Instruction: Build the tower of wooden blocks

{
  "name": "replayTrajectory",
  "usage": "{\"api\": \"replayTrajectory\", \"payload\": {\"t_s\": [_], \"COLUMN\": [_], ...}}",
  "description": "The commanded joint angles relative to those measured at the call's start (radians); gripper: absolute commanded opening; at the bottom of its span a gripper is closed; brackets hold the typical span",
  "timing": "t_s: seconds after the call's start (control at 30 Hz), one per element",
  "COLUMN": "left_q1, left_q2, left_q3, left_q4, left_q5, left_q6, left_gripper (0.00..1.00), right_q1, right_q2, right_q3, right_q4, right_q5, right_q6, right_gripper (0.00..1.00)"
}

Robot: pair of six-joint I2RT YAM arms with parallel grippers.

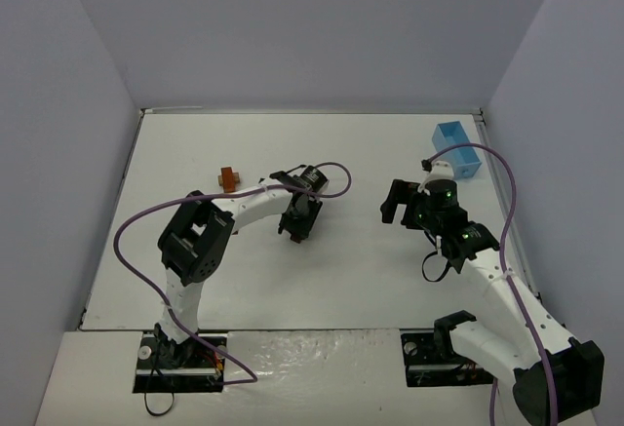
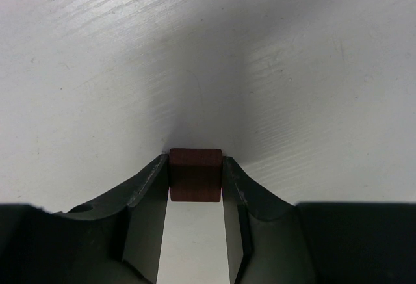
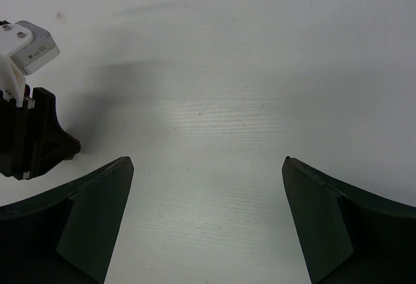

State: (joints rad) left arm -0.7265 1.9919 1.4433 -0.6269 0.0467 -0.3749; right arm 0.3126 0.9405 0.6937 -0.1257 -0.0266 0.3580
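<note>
Jaws of the left gripper [image 2: 195,175] are clamped on a reddish-brown wood block [image 2: 195,167] low over the white desk [image 2: 292,69] — can't tell if the block touches it. In the top view that block is hidden under the gripper. The wood block tower [image 1: 228,178] — a tiny orange-brown stack, block count hard to make out — sits well left of the light blue box [image 1: 457,149], with the left gripper between them. Jaws of the right gripper [image 3: 207,162] are spread wide, holding nothing, near the box; its fingers are cut off at the frame bottom.
</note>
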Motion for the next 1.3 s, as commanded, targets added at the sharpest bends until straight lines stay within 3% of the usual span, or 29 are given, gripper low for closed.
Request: {"api": "replayTrajectory", "payload": {"t_s": [0.0, 0.07, 0.23, 0.5, 0.8, 1.1, 1.27], "left_q1": [-0.005, -0.004, 0.025, 0.212, 0.406, 0.472, 0.487], "left_q2": [-0.101, -0.123, -0.192, -0.273, -0.179, -0.096, -0.073], "left_q3": [0.015, 0.029, 0.078, 0.094, 0.163, 0.184, 0.176], "left_q4": [-0.029, -0.054, -0.138, -0.175, -0.174, -0.146, -0.124], "left_q5": [-0.022, -0.036, -0.097, -0.109, -0.103, -0.127, -0.124], "left_q6": [-0.029, -0.044, -0.089, -0.106, -0.021, 0.011, 0.025], "left_gripper": [0.09, 0.04, 0.03, 0.03, 0.03, 0.04, 0.11], "right_q1": [-0.010, -0.009, -0.009, -0.010, -0.012, -0.010, -0.010], "right_q2": [-0.016, -0.016, -0.006, 0.031, 0.037, 0.048, 0.056], "right_q3": [0.030, 0.033, 0.044, 0.064, 0.061, 0.059, 0.059], "right_q4": [0.034, 0.034, 0.033, 0.034, 0.035, 0.035, 0.035], "right_q5": [-0.015, -0.018, -0.022, -0.048, -0.053, -0.059, -0.059], "right_q6": [-0.015, -0.017, -0.028, -0.038, -0.053, -0.058, -0.062], "right_gripper": [0.96, 0.96, 0.96, 0.96, 0.96, 0.96, 0.96]}}
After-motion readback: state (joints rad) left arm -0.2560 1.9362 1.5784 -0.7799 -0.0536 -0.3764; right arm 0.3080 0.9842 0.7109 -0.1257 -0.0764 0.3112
